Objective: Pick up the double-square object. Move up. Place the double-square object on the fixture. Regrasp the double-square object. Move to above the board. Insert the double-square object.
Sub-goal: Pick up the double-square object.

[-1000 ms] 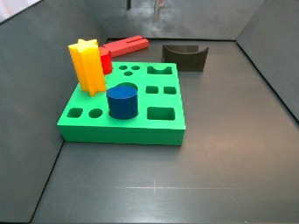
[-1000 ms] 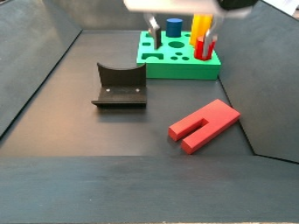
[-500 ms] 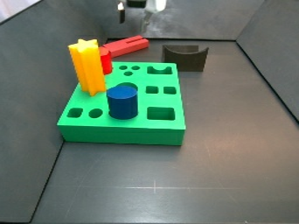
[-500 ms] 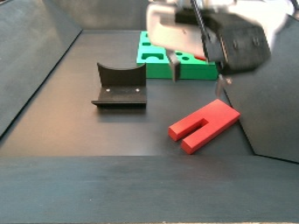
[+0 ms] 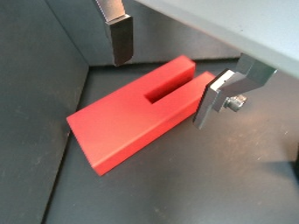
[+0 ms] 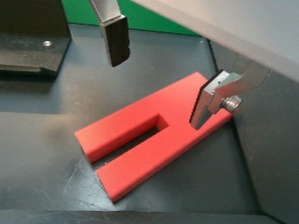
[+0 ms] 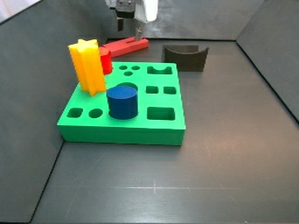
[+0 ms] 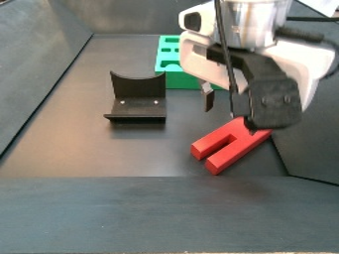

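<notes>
Even, fairly bright overhead light, soft shadows on the dark floor (image 8: 119,159), low-res views throughout, gripper (image 5: 170,74) fingers soft and slightly blurred up close in both wrist views, no strong glare.

The gripper (image 6: 160,73) points downward with its 2 fingers spread wide apart, the jaws open and nothing clamped between them. In both wrist views the fingers appear as flat silver plates with dark pads: 1 finger (image 5: 121,39) hangs free in the air, and the opposite finger (image 5: 218,98) sits lower, with a small bolt visible on its mounting bracket. In a side view the white wrist housing and dark hand body (image 8: 259,69) are positioned low over the floor, with cables running down along the wrist.
</notes>
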